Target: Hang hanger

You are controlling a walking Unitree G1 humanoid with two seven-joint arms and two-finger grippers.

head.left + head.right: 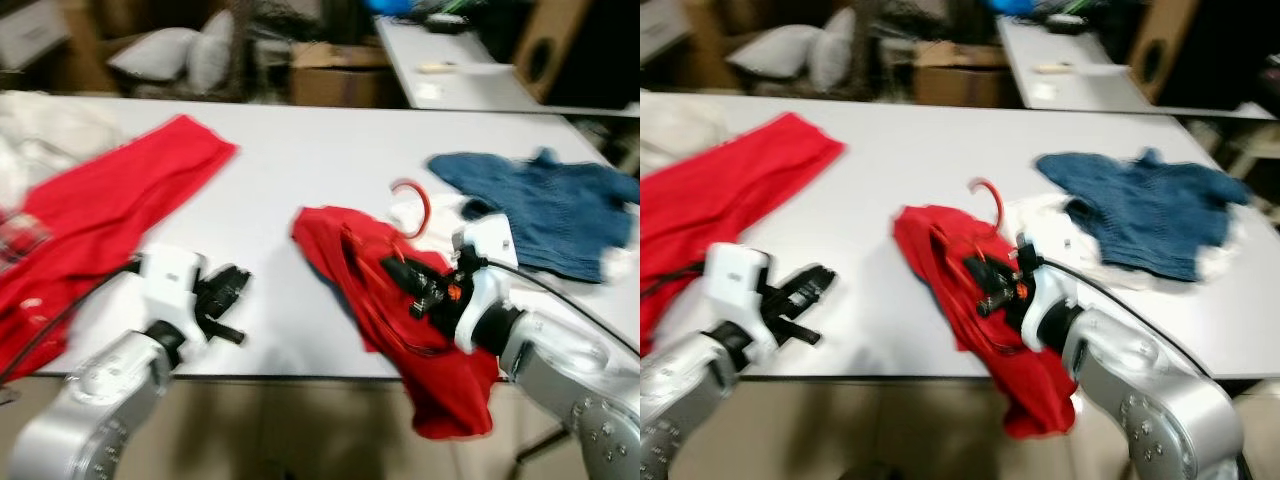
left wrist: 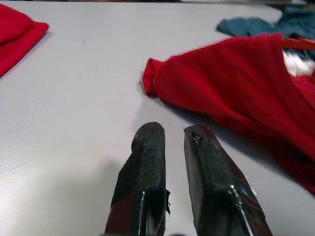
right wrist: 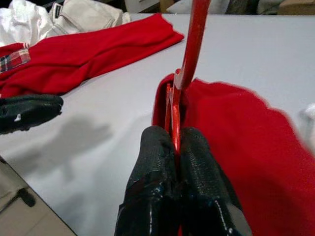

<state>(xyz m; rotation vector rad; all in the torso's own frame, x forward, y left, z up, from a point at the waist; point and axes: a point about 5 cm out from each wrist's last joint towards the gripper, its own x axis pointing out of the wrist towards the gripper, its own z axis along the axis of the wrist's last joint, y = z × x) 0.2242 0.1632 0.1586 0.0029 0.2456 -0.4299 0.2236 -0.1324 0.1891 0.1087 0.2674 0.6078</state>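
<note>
A big white worktop (image 1: 300, 170) fills the middle of the scene. On its left side lies a long red cloth (image 1: 110, 210), spread out flat. On the far right lies a blue top (image 1: 545, 205) with some white cloth under it.

Near the front edge, in the middle, sits a smaller red shirt (image 1: 370, 290). Part of it hangs down over the edge of the worktop. A red hanger (image 3: 189, 59) is tucked inside this shirt, and its curved hook (image 1: 418, 205) sticks out at the far end, toward the blue top.

The right arm reaches in from the lower right, bent at the elbow, with its wrist over the red shirt. The right hand (image 3: 176, 147) is squeezed tight on the thin red bar of the hanger, with its 2 black fingers pressed against it from both sides.

The left arm comes in from the lower left and points across the worktop toward the red shirt. The left hand (image 2: 170, 140) sits low over bare worktop, near the shirt but not touching it. Its 2 fingers are almost together, with a thin gap between them, and they hold nothing.
</note>
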